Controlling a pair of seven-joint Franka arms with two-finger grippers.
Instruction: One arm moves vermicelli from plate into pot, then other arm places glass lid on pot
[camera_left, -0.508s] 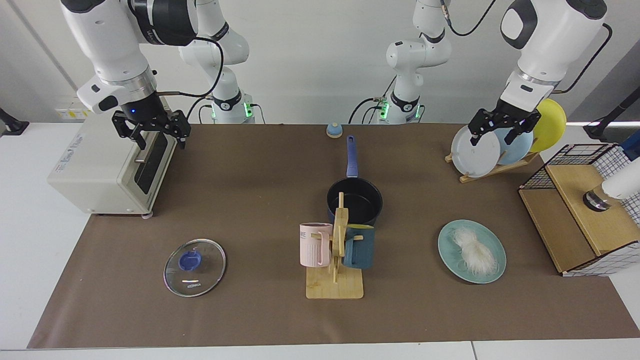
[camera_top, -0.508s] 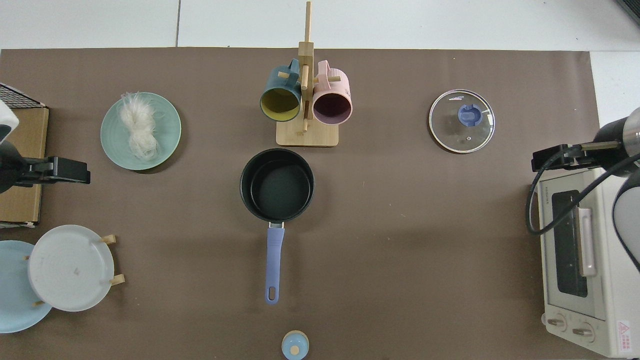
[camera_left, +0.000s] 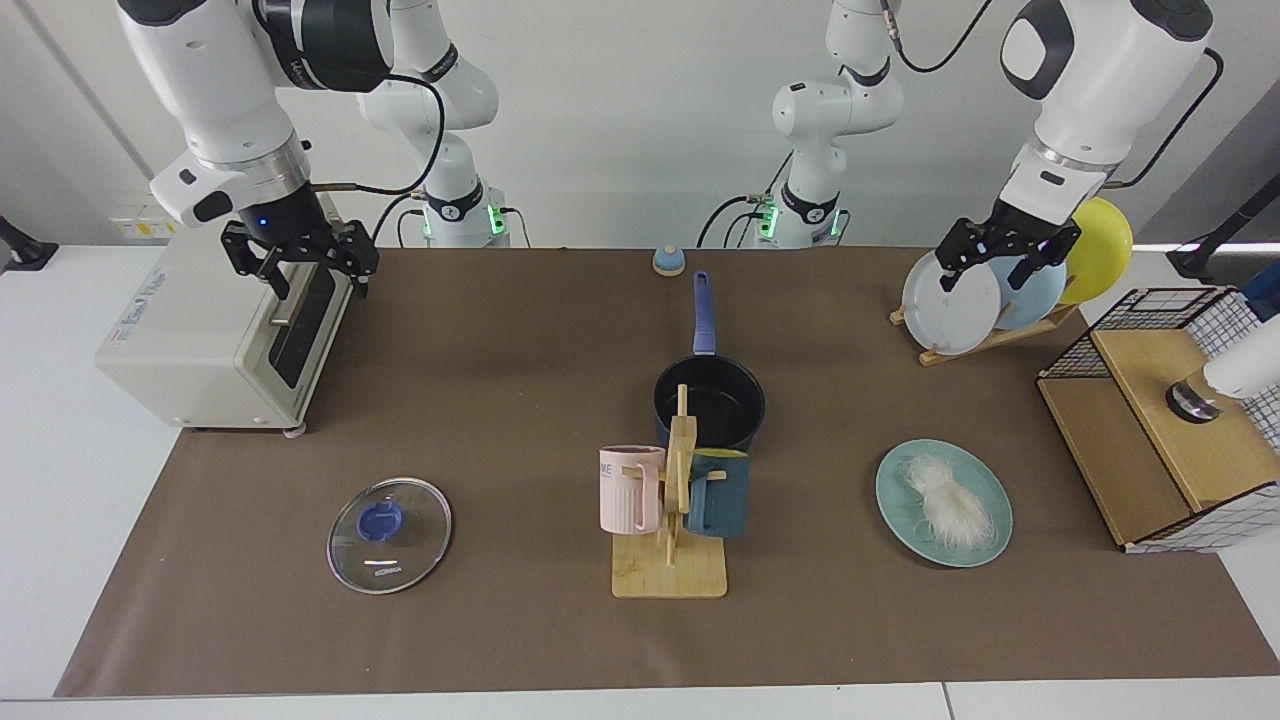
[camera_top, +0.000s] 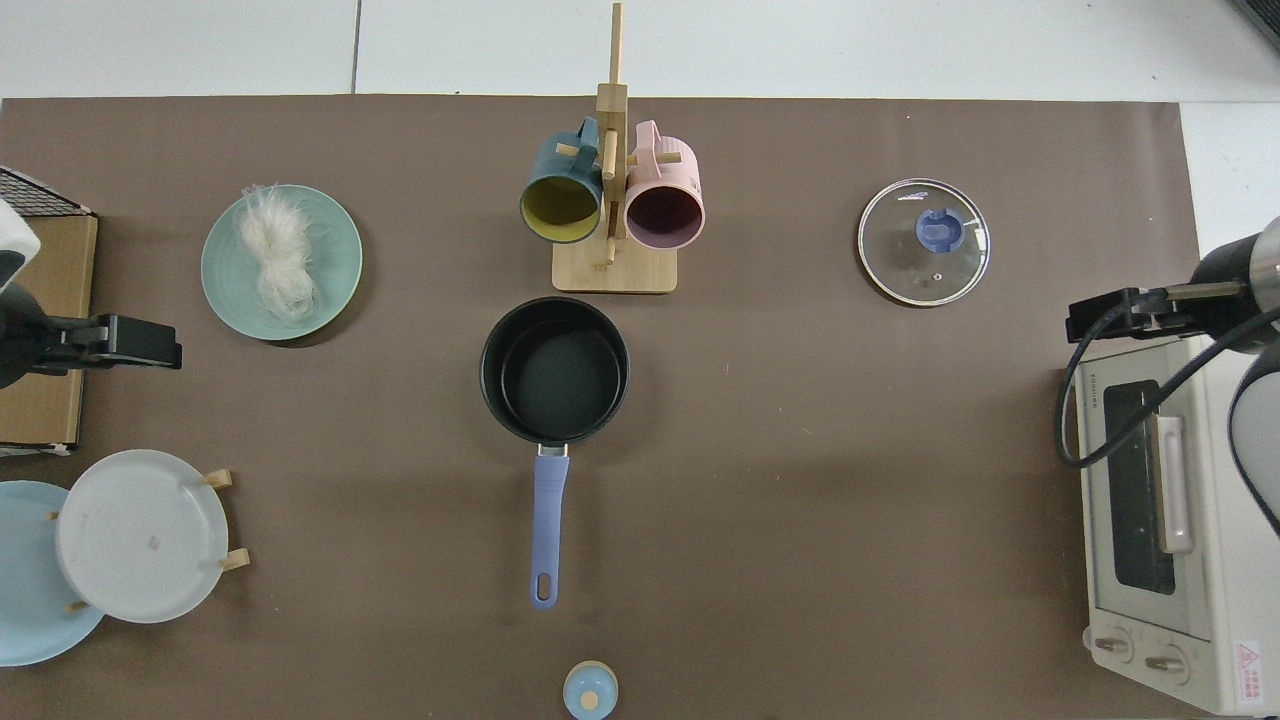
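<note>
Since vermicelli (camera_left: 948, 502) sits on the plate (camera_left: 905, 520), pot (camera_left: 709, 402) empty, we keep left gripper (camera_left: 1005, 264) and right gripper (camera_left: 303, 263) spread, empty, at the table's back corners.

This is a robotics lab arranged as a small kitchen for tests. Two white robot arms stand on bases at 12 o'clock, before a plain white wall, with cables and green lights at the bases. A brown paper mat (camera_left: 500, 350) covers a white table. The kitchen things are placed like props: a toaster oven (camera_left: 215, 340) at 9 o'clock, a wooden mug rack (camera_left: 670, 520) at the centre, a plate rack (camera_left: 985, 300) at 2 o'clock, a wire-and-wood shelf (camera_left: 1165, 420) at 3 o'clock. No sink, no stove and no cupboards are in view.
</note>
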